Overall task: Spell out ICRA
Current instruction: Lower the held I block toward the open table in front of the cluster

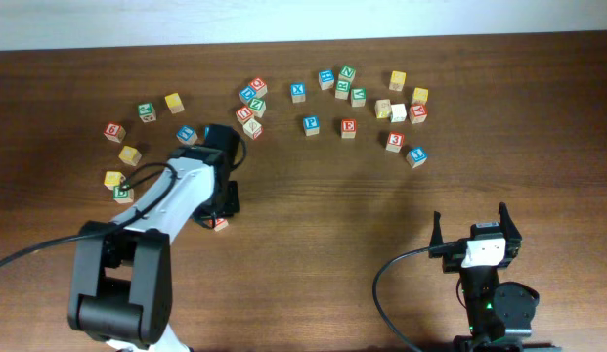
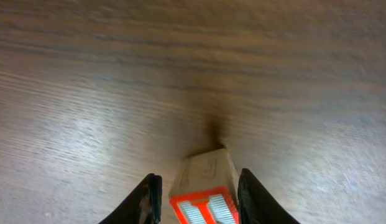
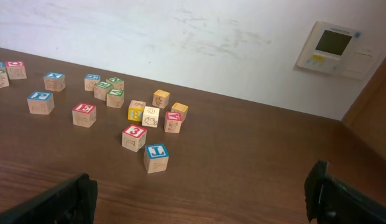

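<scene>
The left arm reaches from its base at the near-left of the table (image 1: 332, 215), wrist bent down. The left gripper (image 2: 197, 179) straddles the red-printed cube (image 2: 202, 208), which rests on the wood just in front of the scattered blocks (image 1: 311, 125). The jaws are slightly parted, with a gap on one side. The right arm sits folded at near right, and the right gripper (image 1: 471, 230) is spread wide.

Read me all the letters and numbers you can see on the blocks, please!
"E" on the red E block.
"3" on the red 3 block.
"L" on the blue L block.
"P" on the blue P block.
"A" on the red A block.
The striped block shows red and white bars, no clear letter.
The other blocks and the wall panel are too small or blurred to read.
</scene>
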Robot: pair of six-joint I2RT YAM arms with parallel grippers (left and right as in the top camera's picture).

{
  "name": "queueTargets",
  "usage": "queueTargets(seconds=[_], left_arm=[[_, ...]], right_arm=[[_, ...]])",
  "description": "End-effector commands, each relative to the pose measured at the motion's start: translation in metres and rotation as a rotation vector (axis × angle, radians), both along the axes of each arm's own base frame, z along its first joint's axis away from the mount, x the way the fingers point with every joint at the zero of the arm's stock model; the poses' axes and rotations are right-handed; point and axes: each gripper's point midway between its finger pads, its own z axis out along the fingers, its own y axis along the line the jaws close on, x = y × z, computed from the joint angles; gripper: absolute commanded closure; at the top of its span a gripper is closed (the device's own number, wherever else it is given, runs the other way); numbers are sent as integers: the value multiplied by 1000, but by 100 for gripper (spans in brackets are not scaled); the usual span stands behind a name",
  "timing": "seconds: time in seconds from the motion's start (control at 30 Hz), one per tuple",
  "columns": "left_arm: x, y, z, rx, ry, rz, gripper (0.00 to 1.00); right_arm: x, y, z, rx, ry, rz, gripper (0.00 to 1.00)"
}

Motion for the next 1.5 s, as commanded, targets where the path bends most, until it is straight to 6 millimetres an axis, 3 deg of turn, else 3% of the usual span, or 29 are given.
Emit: queueTargets(seconds=[0.0, 0.07, 0.17, 0.2, 0.27, 0.37, 0.6, 0.7, 0.77, 0.83, 0.97, 1.47], left_arm=[[7, 11, 7, 2, -36, -5, 57], [5, 8, 6, -30, -24, 1, 50], [-4, -2, 4, -90, 17, -1, 31], [-7, -4, 4, -99, 30, -1, 30], [-13, -6, 4, -115, 53, 2, 32], [-18, -11, 3, -143, 75, 25, 44], [-18, -9, 3, -134, 70, 39, 59], [-18, -9, 3, -135, 66, 75, 59], [-18, -9, 3, -136, 60, 123, 51], [-17, -9, 3, -138, 54, 143, 49], [-12, -9, 3, -139, 33, 141, 56], [-6, 3, 5, -69, -1, 141, 65]], right_arm=[[0, 2, -2, 5, 4, 8, 2], [0, 2, -2, 5, 4, 8, 2], [0, 2, -2, 5, 4, 8, 2], [0, 2, -2, 5, 4, 8, 2], [0, 2, -2, 5, 4, 8, 2], [0, 2, -2, 5, 4, 8, 2], [0, 2, -2, 5, 4, 8, 2], [0, 2, -2, 5, 4, 8, 2], [0, 2, -2, 5, 4, 8, 2], [0, 2, -2, 5, 4, 8, 2], [0, 2, -2, 5, 4, 8, 2], [0, 2, -2, 5, 4, 8, 1]])
